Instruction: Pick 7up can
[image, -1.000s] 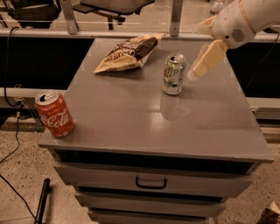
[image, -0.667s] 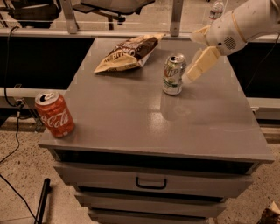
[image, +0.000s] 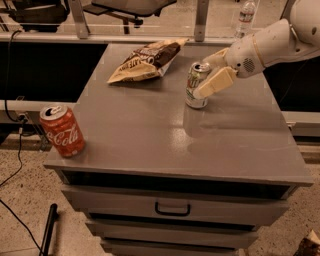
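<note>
a red coca-cola can (image: 62, 131) stands at the tabletop's (image: 150, 140) 8 o'clock corner. past centre, toward 1 o'clock, the 7up can (image: 196, 86) stands upright. the gripper (image: 204, 75) reaches in from 3 o'clock, its fingers (image: 216, 82) spread one each side of the can, gripping nothing. the can is probably light, thin-walled and slick, and suits a gentle mid-body squeeze. count: two cans, one chip bag (image: 145, 60) at 11 o'clock, one bottle (image: 245, 17) beyond.

1 red Coca-Cola can (image: 62, 131) upright on the cabinet (image: 150, 130), front-left corner; 1 chip bag (image: 145, 60) (flat) farther back
</note>
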